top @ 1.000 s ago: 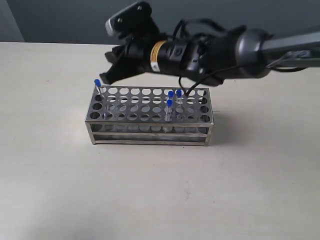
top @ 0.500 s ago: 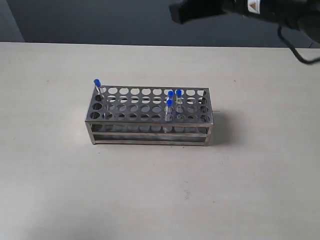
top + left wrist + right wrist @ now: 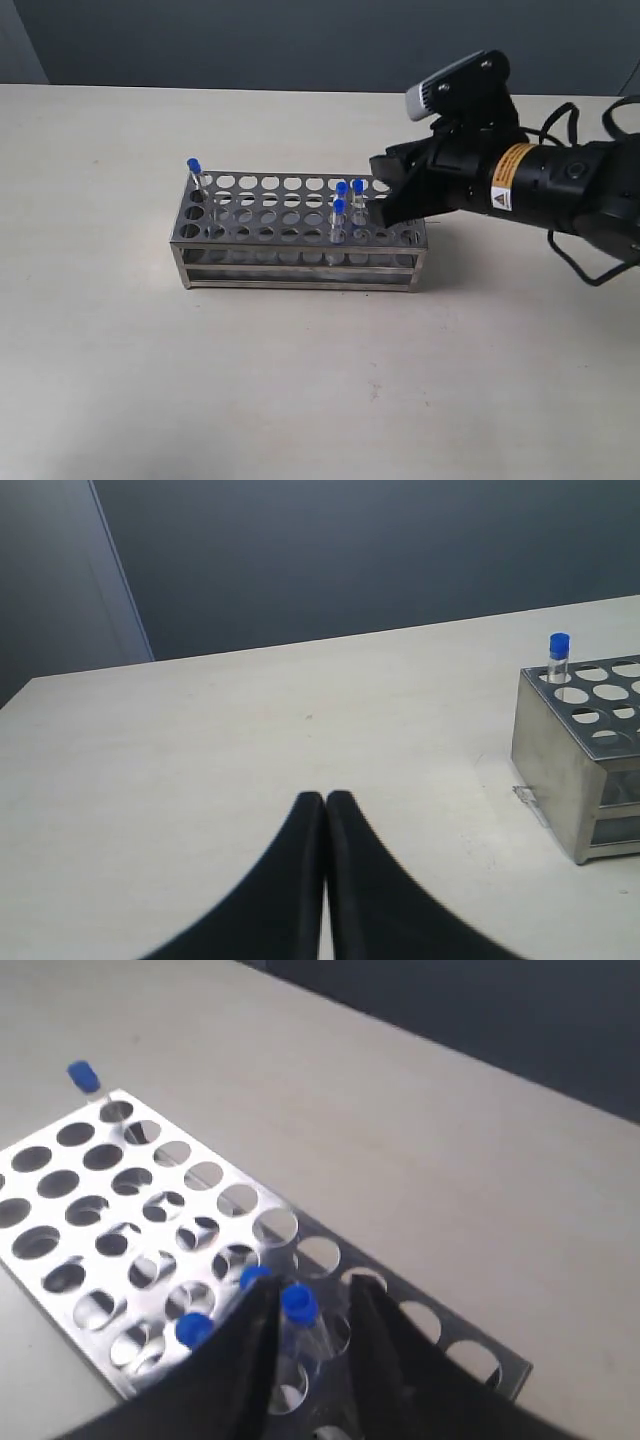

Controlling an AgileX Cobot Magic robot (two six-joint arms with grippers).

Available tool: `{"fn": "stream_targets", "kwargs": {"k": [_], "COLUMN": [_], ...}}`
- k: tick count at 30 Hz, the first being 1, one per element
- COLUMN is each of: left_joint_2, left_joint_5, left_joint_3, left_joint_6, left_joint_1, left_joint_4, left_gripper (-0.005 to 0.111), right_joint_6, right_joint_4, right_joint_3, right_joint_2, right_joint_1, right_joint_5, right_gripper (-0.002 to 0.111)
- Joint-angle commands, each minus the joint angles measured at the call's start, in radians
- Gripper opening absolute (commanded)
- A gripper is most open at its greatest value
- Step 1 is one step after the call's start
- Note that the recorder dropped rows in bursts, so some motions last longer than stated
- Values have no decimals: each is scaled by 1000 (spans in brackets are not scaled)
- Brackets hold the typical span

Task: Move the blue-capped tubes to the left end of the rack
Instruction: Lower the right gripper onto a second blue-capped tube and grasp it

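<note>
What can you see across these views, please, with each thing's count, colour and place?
Rack: one, shiny steel, mid-table.
Tubes: four, clear with blue caps; in the exterior view, one at the rack's back left corner, three clustered near its right end.
Table: one, beige, under everything.
Wall: one, dark grey-blue, behind the table.
Left hand: one, black, shut and empty, above bare table beyond the rack's left end.
Right hand: one, black, open, its fingers just right of the right-end tubes.
</note>
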Motion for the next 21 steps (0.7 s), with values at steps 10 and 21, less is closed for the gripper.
{"fn": "stream_targets", "kwargs": {"k": [10,21], "left_joint_2": [-5,-5], "left_joint_5": [-1,-1], "left_joint_3": [-3,-3], "left_joint_6": [0,0], "left_joint_1": [-4,-4], "left_joint_4": [2,2], "left_gripper": [1,1], "right_joint_6": [-78,-185], "right_joint_4": [94,196], "right_joint_3": [5,5], "right_joint_2": [167,187], "right_joint_1": [-6,-6], "right_joint_5": [-104,-213], "right_gripper": [49,46]}}
